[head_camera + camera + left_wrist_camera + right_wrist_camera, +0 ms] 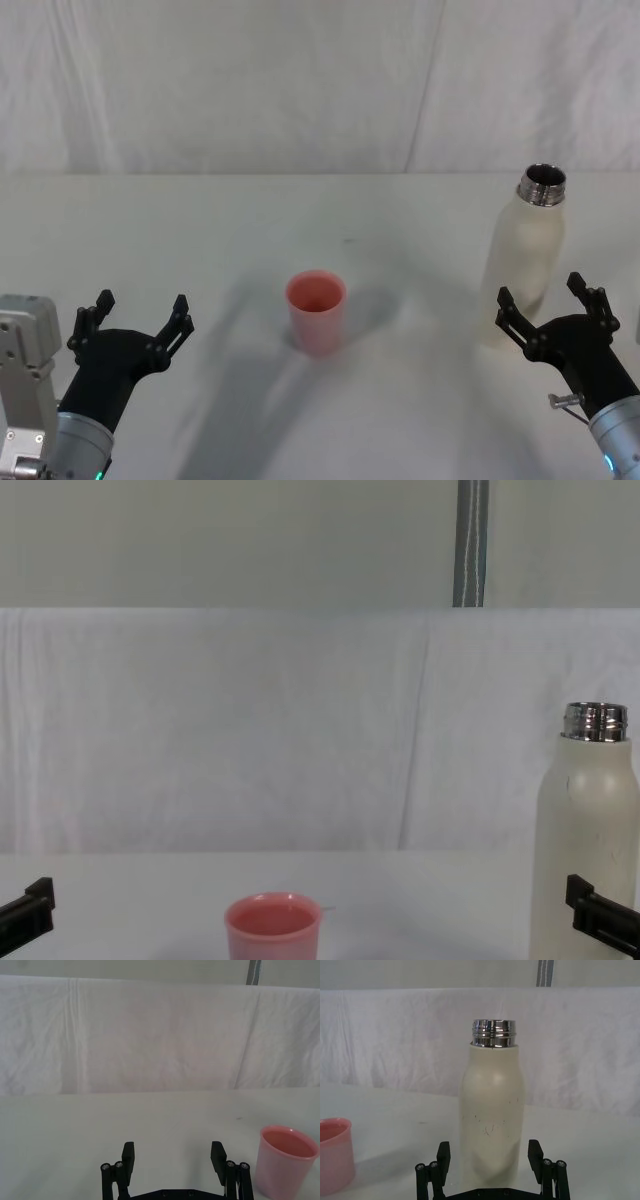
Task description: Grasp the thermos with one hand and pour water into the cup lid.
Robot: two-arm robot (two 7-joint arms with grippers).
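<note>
The tall cream-white matte thermos (527,262) with its open shiny steel neck is seen upright at the right of the white table (300,210); the right tool (548,299) is held spread just before its lower body, nothing pinched; a low, off-centre grip could tip it or spill water early; the small pink plastic cup lid (317,311) stands mid-table, light enough to be knocked; the left tool (138,312) is parked spread, well apart.
</note>
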